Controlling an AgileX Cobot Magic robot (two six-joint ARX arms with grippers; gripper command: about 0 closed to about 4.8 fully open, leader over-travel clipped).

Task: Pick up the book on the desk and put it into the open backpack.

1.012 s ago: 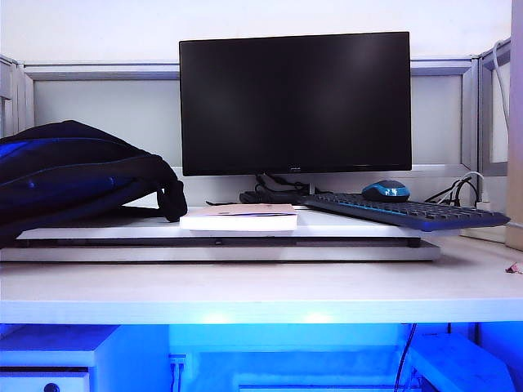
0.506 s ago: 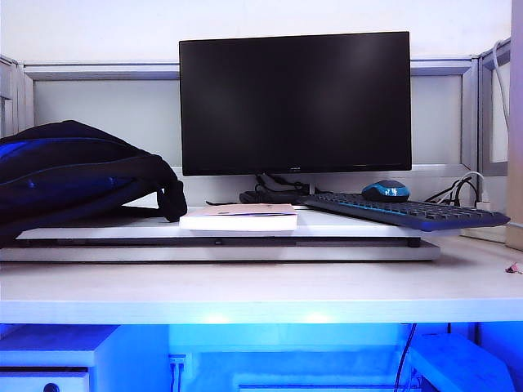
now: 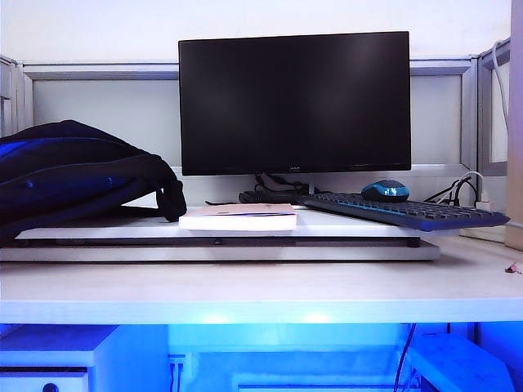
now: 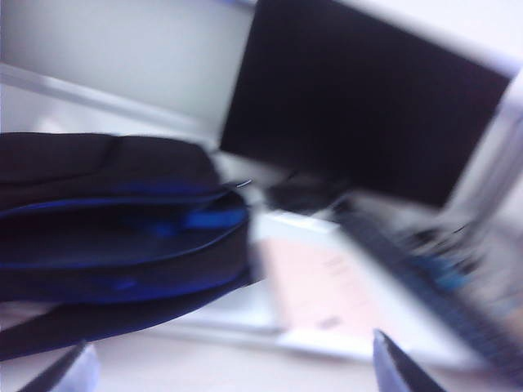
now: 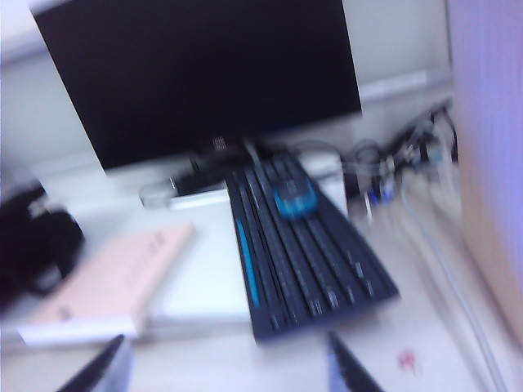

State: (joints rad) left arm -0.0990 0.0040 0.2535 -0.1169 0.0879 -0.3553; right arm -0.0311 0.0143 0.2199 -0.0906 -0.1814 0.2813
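Note:
The book, thin with a pale pinkish cover, lies flat on a raised white board on the desk, just in front of the monitor. The black backpack with blue lining lies on its side to the book's left, nearly touching it. Neither gripper appears in the exterior view. In the blurred left wrist view my left gripper is open and empty, short of the backpack and book. My right gripper is open and empty too, over the desk short of the book.
A black monitor stands behind the book. A dark keyboard with a blue mouse on top of it lies to the book's right, partly on the board. Cables and a partition post sit at the far right.

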